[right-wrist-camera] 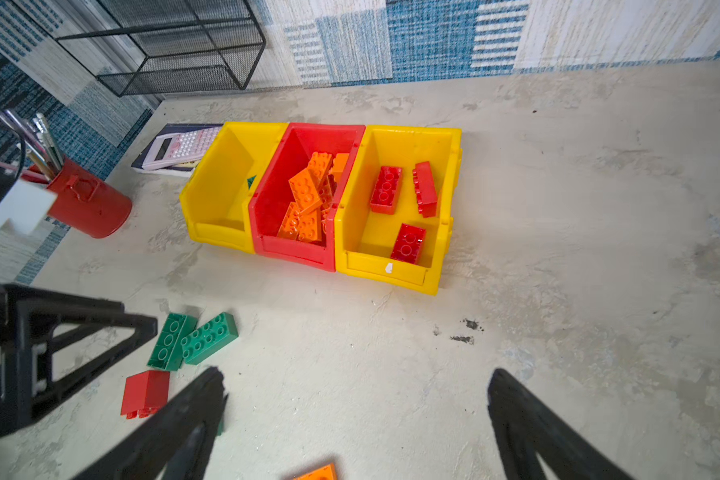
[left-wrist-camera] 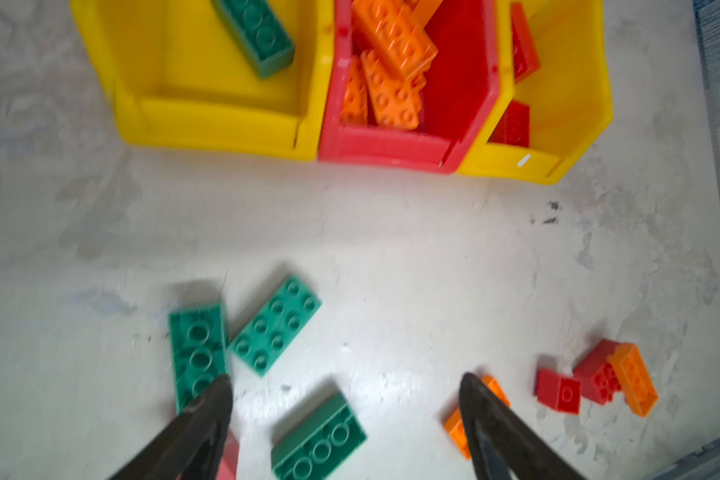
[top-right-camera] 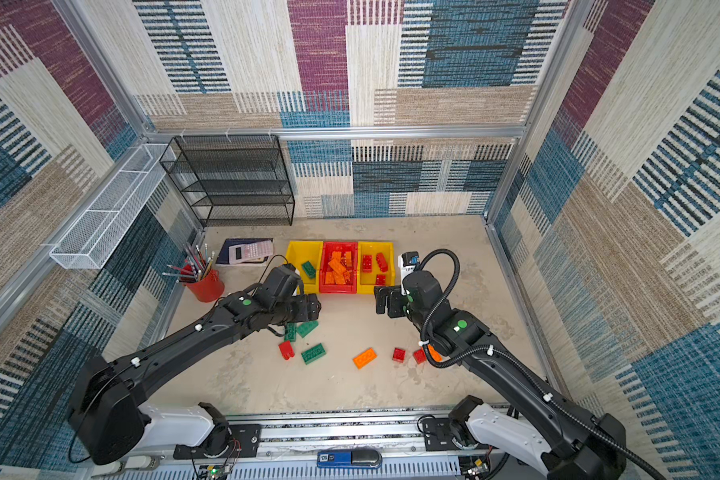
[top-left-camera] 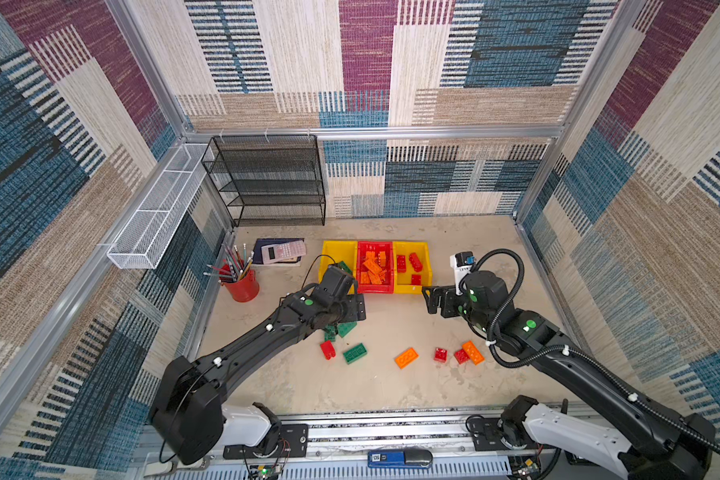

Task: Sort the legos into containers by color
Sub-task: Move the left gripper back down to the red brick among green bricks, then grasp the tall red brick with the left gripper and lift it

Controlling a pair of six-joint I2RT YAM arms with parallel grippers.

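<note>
Robot lab cell dressed as an office, desk (top-left-camera: 391,386) enclosed by aluminium framing (top-left-camera: 371,133) and patterned fabric walls (top-left-camera: 300,62), pencil cup (top-left-camera: 244,289), calculator (top-left-camera: 283,251), mesh rack (top-left-camera: 267,178) set out on it

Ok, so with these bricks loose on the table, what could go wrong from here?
One green brick lies against a second green brick by the open left gripper; closing on one may shove the other.
The orange brick lies against a red brick; a grab there might lift both colours together.
The right gripper hangs open near the left one; the arms might collide.

Three bins (right-wrist-camera: 296,253) — four green bricks (top-left-camera: 355,353), six red bricks (top-left-camera: 327,349), orange bricks (top-left-camera: 406,357) uncounted.
</note>
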